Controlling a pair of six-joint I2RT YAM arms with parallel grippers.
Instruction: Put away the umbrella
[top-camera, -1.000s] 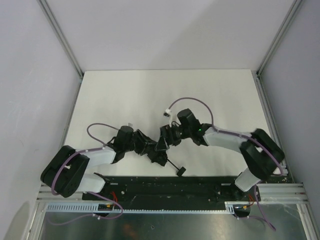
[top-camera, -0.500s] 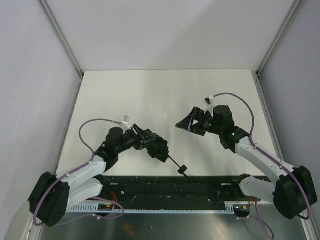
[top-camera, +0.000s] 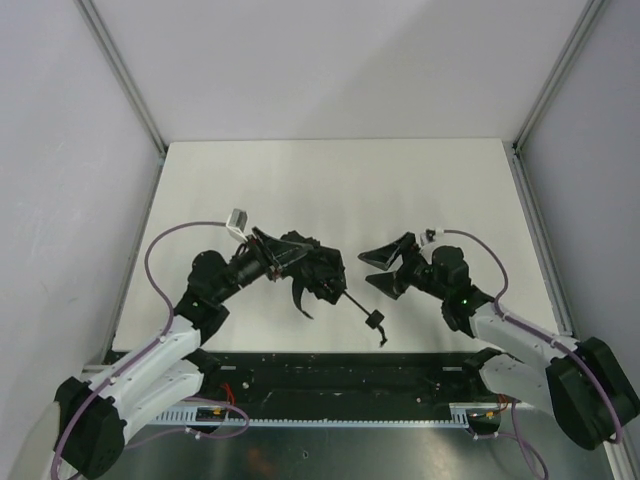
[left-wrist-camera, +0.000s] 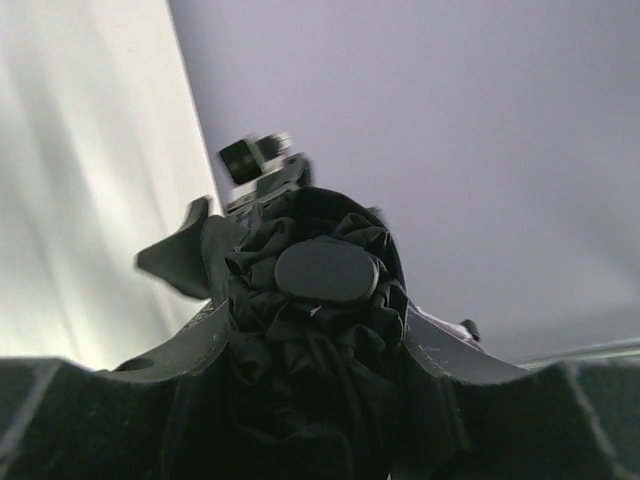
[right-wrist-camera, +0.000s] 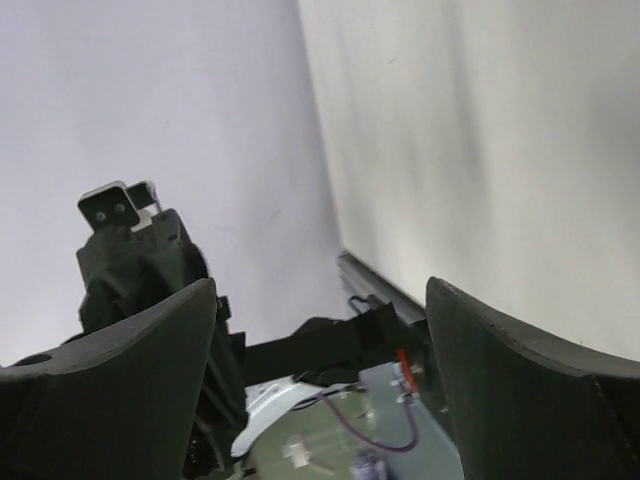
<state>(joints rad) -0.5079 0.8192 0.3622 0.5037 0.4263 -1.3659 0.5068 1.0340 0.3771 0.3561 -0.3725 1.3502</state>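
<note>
The black umbrella (top-camera: 322, 272) is folded and bunched, held off the table by my left gripper (top-camera: 292, 266), which is shut on its canopy. A thin rod runs from it down to a small black end piece (top-camera: 375, 320) with a dangling strap. In the left wrist view the crumpled fabric and its oval cap (left-wrist-camera: 326, 272) fill the space between my fingers (left-wrist-camera: 455, 352). My right gripper (top-camera: 384, 268) is open and empty, just right of the umbrella, facing it. In the right wrist view its gripper (right-wrist-camera: 320, 400) is spread wide, with the umbrella (right-wrist-camera: 140, 280) ahead at the left.
The white table (top-camera: 330, 185) is walled by grey panels on three sides. A black rail (top-camera: 340, 372) with the arm bases runs along the near edge. Purple cables loop off both wrists.
My right gripper has drawn back to the right, open. My left arm has lifted the umbrella and turned it rightward; the end piece now hangs higher.
</note>
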